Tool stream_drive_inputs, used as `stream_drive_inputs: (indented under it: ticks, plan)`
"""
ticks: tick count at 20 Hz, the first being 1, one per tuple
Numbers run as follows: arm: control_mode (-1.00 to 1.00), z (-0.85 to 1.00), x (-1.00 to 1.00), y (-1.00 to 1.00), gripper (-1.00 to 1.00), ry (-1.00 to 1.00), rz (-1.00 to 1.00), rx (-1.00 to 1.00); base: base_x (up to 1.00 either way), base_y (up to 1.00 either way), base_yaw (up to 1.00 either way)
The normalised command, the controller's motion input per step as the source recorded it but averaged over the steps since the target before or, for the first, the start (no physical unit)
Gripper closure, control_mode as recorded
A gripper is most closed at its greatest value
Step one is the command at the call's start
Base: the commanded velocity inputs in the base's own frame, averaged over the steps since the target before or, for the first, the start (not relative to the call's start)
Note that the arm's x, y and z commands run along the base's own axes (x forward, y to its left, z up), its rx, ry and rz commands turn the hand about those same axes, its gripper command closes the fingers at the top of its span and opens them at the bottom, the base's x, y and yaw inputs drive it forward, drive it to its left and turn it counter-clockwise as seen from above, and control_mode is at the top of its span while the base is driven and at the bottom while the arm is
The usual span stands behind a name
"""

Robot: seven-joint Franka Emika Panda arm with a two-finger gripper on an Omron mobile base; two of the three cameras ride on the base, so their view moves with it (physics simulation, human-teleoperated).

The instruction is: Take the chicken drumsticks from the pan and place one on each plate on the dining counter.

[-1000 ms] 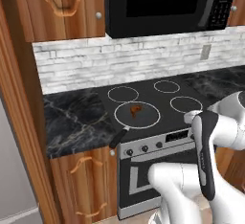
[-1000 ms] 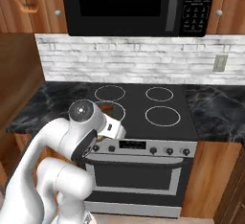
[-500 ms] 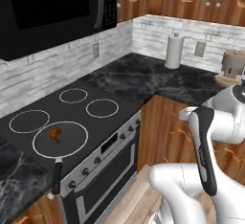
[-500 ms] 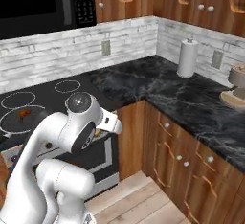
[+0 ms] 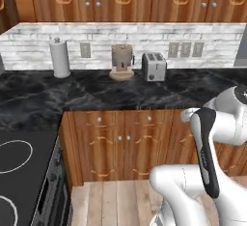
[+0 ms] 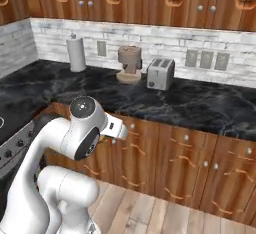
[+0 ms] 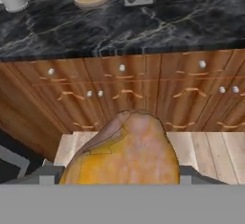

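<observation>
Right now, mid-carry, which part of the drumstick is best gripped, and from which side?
The thick meaty end, clamped across its width, roughly as it looks held now. In the hand view the drumstick is widest down by the gripper and tapers away from the hand. The broad flanks probably give the pads more to bite on, while the narrow end would likely pivot or slip.
</observation>
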Motion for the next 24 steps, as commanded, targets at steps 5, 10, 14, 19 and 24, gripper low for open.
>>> stream_drive_inputs:
  ticks: [5, 10, 14, 19, 24]
  plan:
    - [1.0, 0.0, 0.0, 0.0, 1.0, 0.0, 0.0, 0.0, 0.0, 0.0, -1.0]
    - [1.0, 0.0, 0.0, 0.0, 1.0, 0.0, 0.0, 0.0, 0.0, 0.0, -1.0]
    - [1.0, 0.0, 0.0, 0.0, 1.0, 0.0, 0.0, 0.0, 0.28, -0.1, -0.92]
    - [1.0, 0.0, 0.0, 0.0, 1.0, 0.0, 0.0, 0.0, 0.85, -0.26, -0.69]
    - [1.0, 0.0, 0.0, 0.0, 1.0, 0.0, 0.0, 0.0, 0.96, -0.14, -0.67]
